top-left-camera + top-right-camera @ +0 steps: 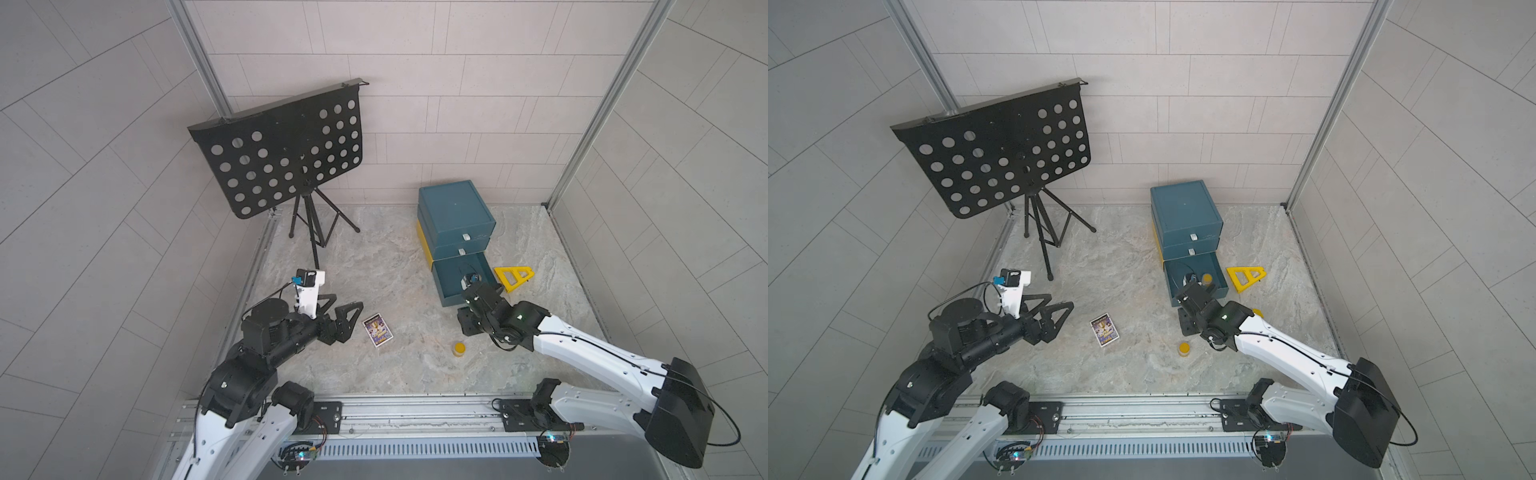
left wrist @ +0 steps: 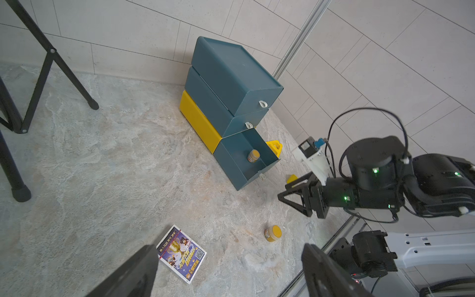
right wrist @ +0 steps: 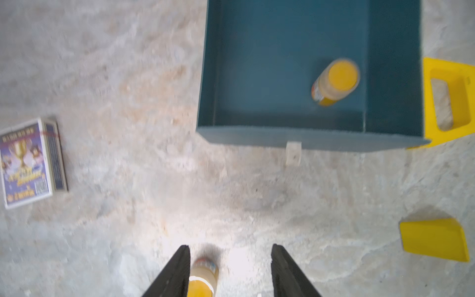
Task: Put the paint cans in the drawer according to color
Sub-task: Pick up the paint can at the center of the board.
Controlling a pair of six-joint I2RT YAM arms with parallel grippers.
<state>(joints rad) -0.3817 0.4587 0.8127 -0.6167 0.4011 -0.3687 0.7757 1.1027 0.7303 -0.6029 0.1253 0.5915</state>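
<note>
The teal bottom drawer (image 3: 282, 138) of the stacked cabinet (image 1: 455, 212) stands pulled out. One paint can (image 3: 336, 82) with an amber-yellow lid stands inside it, also seen in a top view (image 1: 1206, 277) and the left wrist view (image 2: 254, 155). A second amber-yellow paint can (image 1: 459, 348) stands on the table in front of the drawer. My right gripper (image 3: 230, 246) hovers open above that can (image 3: 203, 277), which shows close beside one finger, not gripped. My left gripper (image 1: 349, 300) is open and empty at the left.
A printed card box (image 1: 378, 330) lies between the arms. A yellow triangular frame (image 1: 513, 278) lies right of the drawer, and a yellow wedge (image 3: 434, 239) lies near the right arm. A black music stand (image 1: 282, 153) stands at the back left. The upper two drawers are shut.
</note>
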